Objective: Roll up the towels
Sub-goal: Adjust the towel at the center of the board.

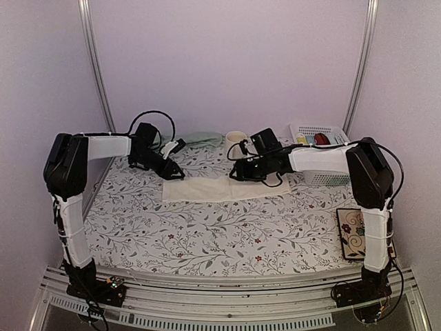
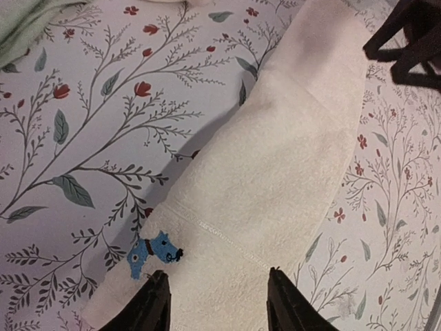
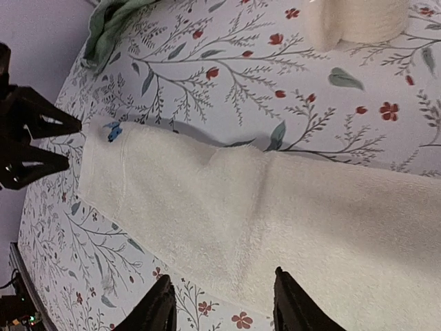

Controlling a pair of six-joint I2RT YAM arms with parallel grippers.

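Two towels are here. The cream towel is a thick terry cloth folded into a long flat strip. It lies across the middle of the table under the two grippers. One small blue dog is stitched near its left end, beside a woven band. The green towel is a soft crumpled heap at the back, behind the left arm and just left of the mug.

The one cream mug is round and stands upright. One white plastic basket with perforated walls sits at the back right, holding small items too blurred to name. One dark square with a swirl pattern, perhaps a coaster, lies at the right edge.

The left gripper hangs over the strip's dog end with its black fingers parted about halfway and nothing between them. The right gripper is over the strip's middle, parted much the same and gripping nothing. Neither's tips touch the cloth.

The tablecloth is white, printed with grey leafy stems and small red flowers. The walls are plain pale lilac, with two metal poles rising at the back corners.
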